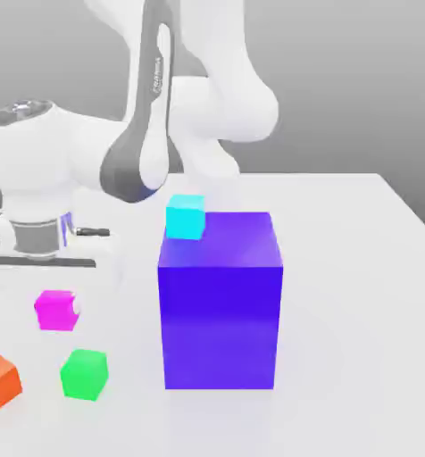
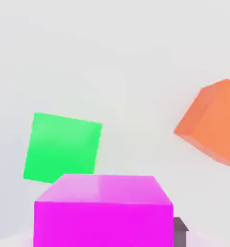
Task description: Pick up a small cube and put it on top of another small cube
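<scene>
Magenta one, the task piece: small plain magenta-pink cube [image 1: 54, 310] [image 2: 103, 212], sitting at the exterior view's left, right under the robot's hand. Can't honestly tell if it's touching the table or hanging just above it.
Fingers: two-finger gripper [image 1: 57, 309] points straight down and is clamped narrow on the small plain magenta-pink cube. In the hand view the cube sits huge and close, with one dark fingertip [image 2: 180, 230] pressed against its side. In the exterior view a pale finger shows against the side of the cube that faces the exterior view's right.
Arm: white Franka arm [image 1: 154, 107] curls over from the back, with its hand low at the exterior view's left.
Green neighbour: small plain green cube [image 1: 83, 374] [image 2: 61, 147], on the table nearer the camera than the pink one and slightly toward the exterior view's right, near but apart.
Orange neighbour: small plain orange cube [image 1: 0, 381] [image 2: 214, 123], at the very left edge of the exterior view, just beside the green one, not touching.
Big block: large glossy blue-violet block [image 1: 220, 303], mid-table, well apart from the three little ones and way taller.
Cyan one: small plain cyan cube [image 1: 186, 217], up by the block's top corner on the exterior view's left. Whether it's on the block or behind it, no idea.
Surface: flat white table [image 1: 359, 339].
</scene>
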